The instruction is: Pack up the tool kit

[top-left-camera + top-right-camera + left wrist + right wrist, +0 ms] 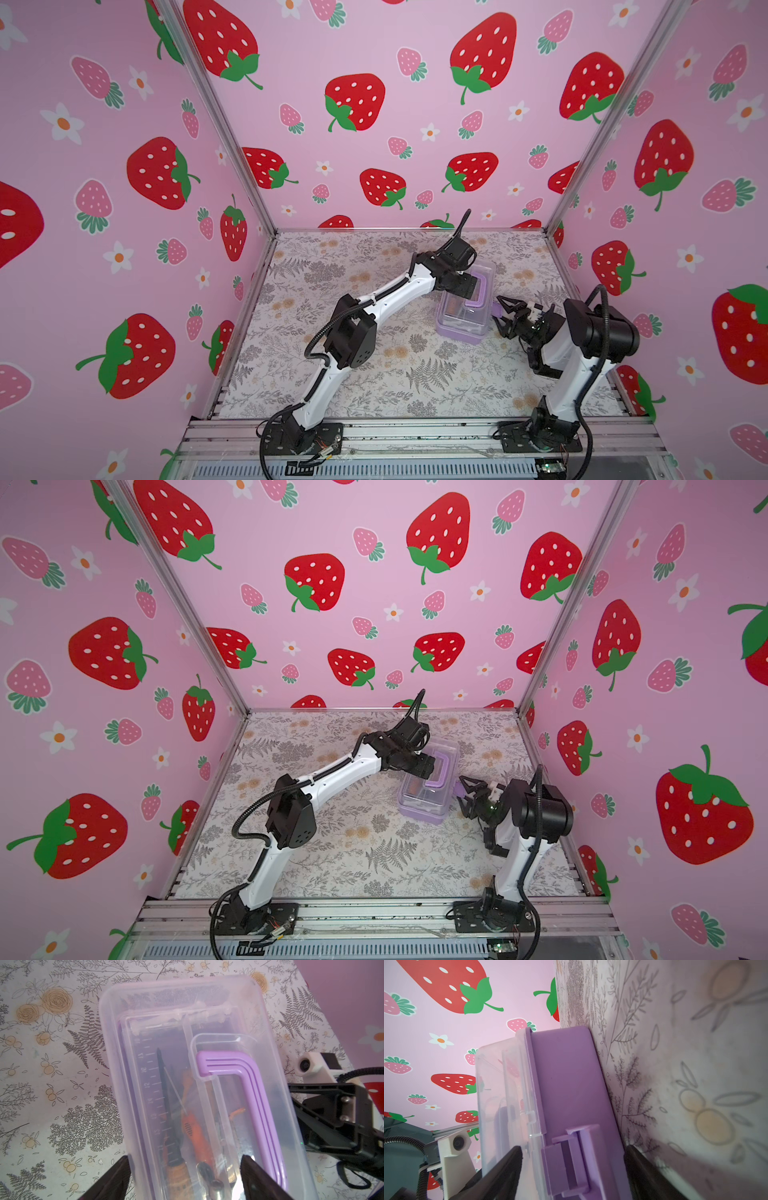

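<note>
Small lilac clear-lidded plastic box (pixel 459 332), left hand (pixel 468 294) spread atop it, right hand (pixel 497 309) spread astride its lilac latch (pixel 569 1159) at three o'clock

The tool kit box (pixel 457 333) in front of me is lilac under a clear lid (pixel 207 1012), with a lilac handle (pixel 249 1084). Orange handles (pixel 195 1136) show through the lid. My tabletop (pixel 374 374) is white with grey ferns and pale orange flowers. The walls (pixel 374 62) are pink, printed with red and pink strawberries and white blossoms. My arms (pixel 395 293) are white and black.
</note>
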Robot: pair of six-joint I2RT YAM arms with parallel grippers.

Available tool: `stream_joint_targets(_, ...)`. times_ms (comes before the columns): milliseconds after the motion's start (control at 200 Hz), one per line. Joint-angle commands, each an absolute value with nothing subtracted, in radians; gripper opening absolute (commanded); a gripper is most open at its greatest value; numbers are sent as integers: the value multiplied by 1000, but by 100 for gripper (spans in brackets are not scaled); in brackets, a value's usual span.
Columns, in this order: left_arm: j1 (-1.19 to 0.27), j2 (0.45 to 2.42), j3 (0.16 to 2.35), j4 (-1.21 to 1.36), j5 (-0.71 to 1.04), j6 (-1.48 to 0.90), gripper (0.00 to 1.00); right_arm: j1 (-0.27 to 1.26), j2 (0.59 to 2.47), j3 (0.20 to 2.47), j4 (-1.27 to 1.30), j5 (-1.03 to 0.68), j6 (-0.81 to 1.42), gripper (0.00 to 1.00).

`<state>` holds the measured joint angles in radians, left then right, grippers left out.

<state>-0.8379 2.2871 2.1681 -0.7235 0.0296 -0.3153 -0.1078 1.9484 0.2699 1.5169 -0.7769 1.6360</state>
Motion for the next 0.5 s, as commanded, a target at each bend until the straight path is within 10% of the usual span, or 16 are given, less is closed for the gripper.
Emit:
stream_joint_targets(0,-861,2313,2145,-727,72,-304,84,-112,1930,259,1871,-800,1694,76)
stream_joint_targets(495,-861,2273,2076,-702,65,-309,83,-112,1809,250,1870,-828,1716,62)
